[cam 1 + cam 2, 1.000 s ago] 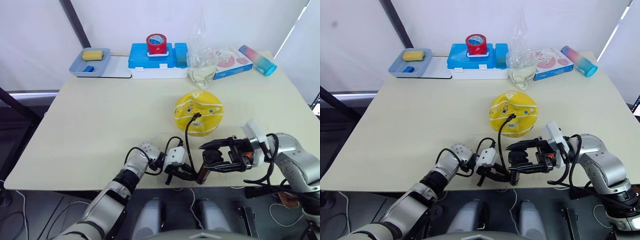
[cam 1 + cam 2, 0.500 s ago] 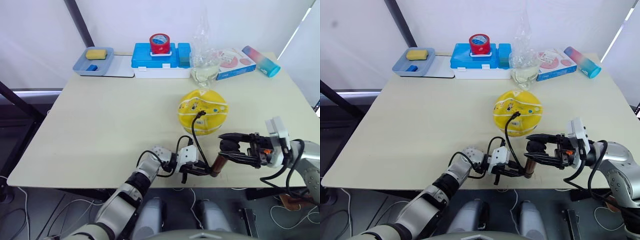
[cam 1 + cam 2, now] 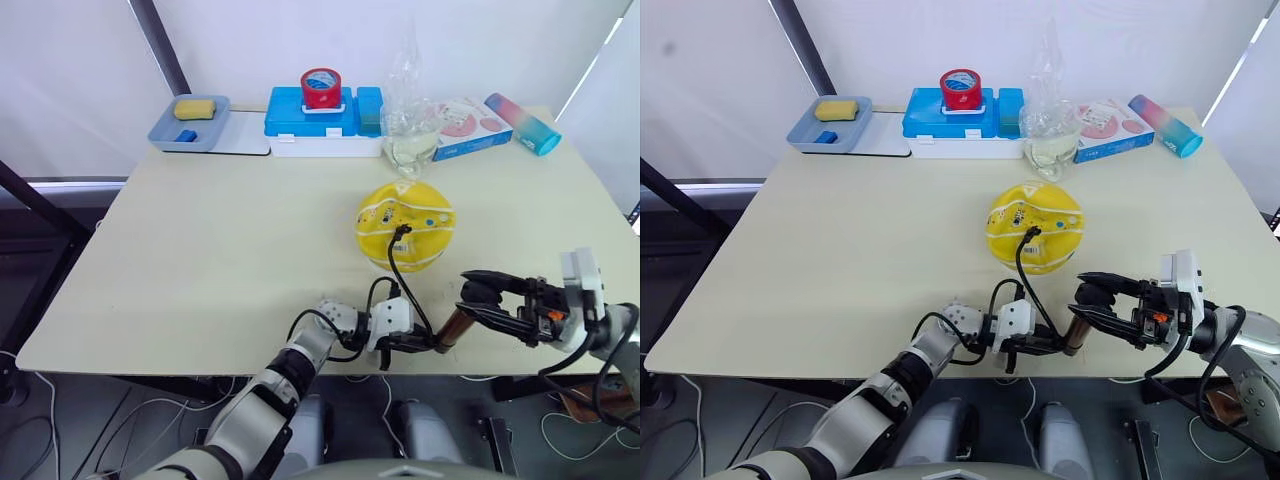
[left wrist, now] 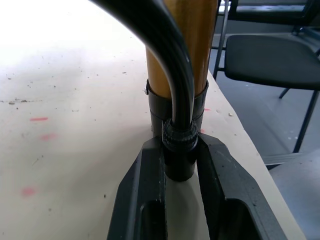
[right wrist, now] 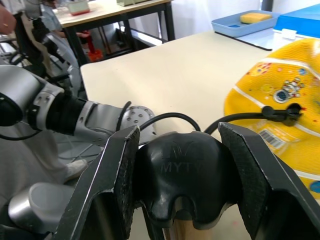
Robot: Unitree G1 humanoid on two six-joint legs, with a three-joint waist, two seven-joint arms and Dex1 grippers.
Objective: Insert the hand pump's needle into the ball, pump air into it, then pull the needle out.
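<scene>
The yellow ball (image 3: 405,225) lies dented in the middle of the table. The needle's black fitting (image 3: 402,230) sits on the ball's near face, and the metal tip is hidden. From it a black hose (image 3: 408,290) curves down to the hand pump (image 3: 455,327), which lies at the table's front edge. My left gripper (image 4: 179,150) is shut on the pump's black end cap, where the hose joins. My right gripper (image 5: 182,150) is shut on the pump's black handle (image 5: 182,175), to the right of the amber tube.
Along the back edge stand a grey tray (image 3: 160,135) with a yellow sponge, a blue box (image 3: 320,118) with a red tape roll on top, a clear plastic bag (image 3: 408,120), a printed carton (image 3: 462,122) and a pink-blue tumbler (image 3: 522,122).
Both grippers and the pump have shifted right along the table's front edge, both grippers about equally far. The hose now leans more towards the ball. The camera has also shifted slightly.
</scene>
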